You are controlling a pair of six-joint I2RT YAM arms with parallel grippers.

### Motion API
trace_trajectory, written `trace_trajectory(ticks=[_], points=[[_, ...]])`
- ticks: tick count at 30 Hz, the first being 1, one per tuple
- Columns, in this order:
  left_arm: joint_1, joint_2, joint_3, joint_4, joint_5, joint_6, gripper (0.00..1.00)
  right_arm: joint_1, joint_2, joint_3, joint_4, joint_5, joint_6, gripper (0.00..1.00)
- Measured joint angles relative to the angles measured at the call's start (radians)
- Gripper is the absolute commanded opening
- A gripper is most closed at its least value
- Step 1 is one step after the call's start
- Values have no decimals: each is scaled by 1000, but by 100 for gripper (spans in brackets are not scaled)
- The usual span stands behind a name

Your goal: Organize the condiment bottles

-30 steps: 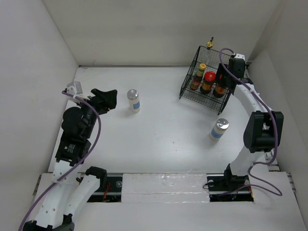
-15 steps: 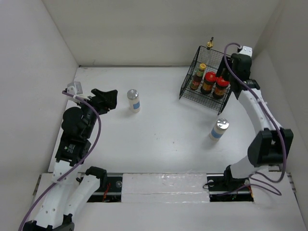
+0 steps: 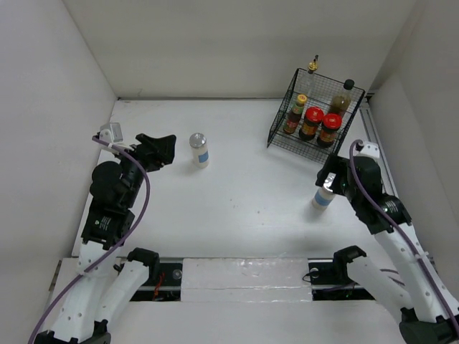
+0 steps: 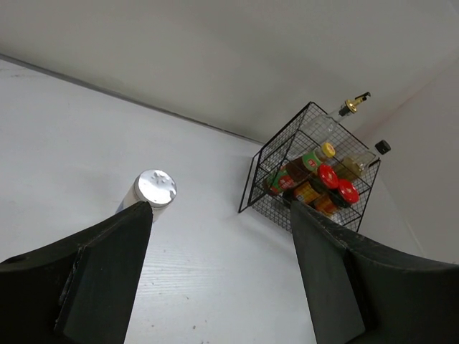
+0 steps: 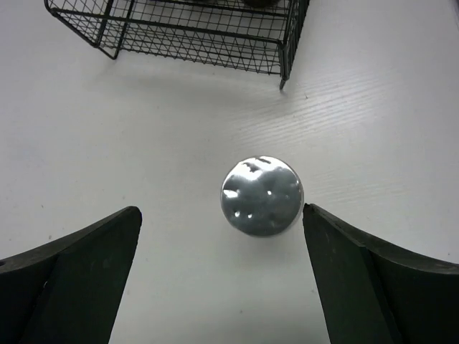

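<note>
Counting five of seven done. The black wire basket [image 3: 278, 125], upper right of the top view, holds the gold-capped bottle [image 3: 312, 66], the yellow-capped bottle [image 3: 295, 115] and two red-lidded jars [image 3: 310, 122] [image 3: 330, 130]. The black-capped bottle [image 3: 343, 97] looks to be in its rear right corner, though the wires make that hard to confirm.

Two shakers are left out on the table [image 3: 244, 193], both upright:
- The right shaker [image 5: 262, 195] stands at right centre of the top view, below the basket and apart from it. The right gripper [image 5: 220, 215] is directly above it with fingers spread wide and empty, and the silver lid sits between them, untouched.
- The left shaker [image 3: 199, 149] stands at upper centre-left, well apart from the basket. The left gripper [image 4: 221, 211] sits just left of it with fingers parted, holding nothing. In its wrist view the lid shows beside the left fingertip, with no contact evident.

Likely next is a grasp on the right shaker, then the left one, so the task is roughly two-thirds complete.
</note>
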Motion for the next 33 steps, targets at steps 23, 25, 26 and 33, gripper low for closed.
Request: trace_trajectory(ticks=[23, 25, 26, 33], points=[[0, -76, 0, 4, 1, 0, 75, -161, 335, 33, -81, -98, -35, 67], [0, -76, 0, 4, 0, 0, 75, -150, 351, 34, -74, -104, -43, 64], [0, -76, 0, 4, -1, 0, 75, -142, 351, 34, -73, -105, -48, 60], [0, -76, 0, 3, -6, 0, 75, -64, 349, 143, -101, -168, -43, 59]])
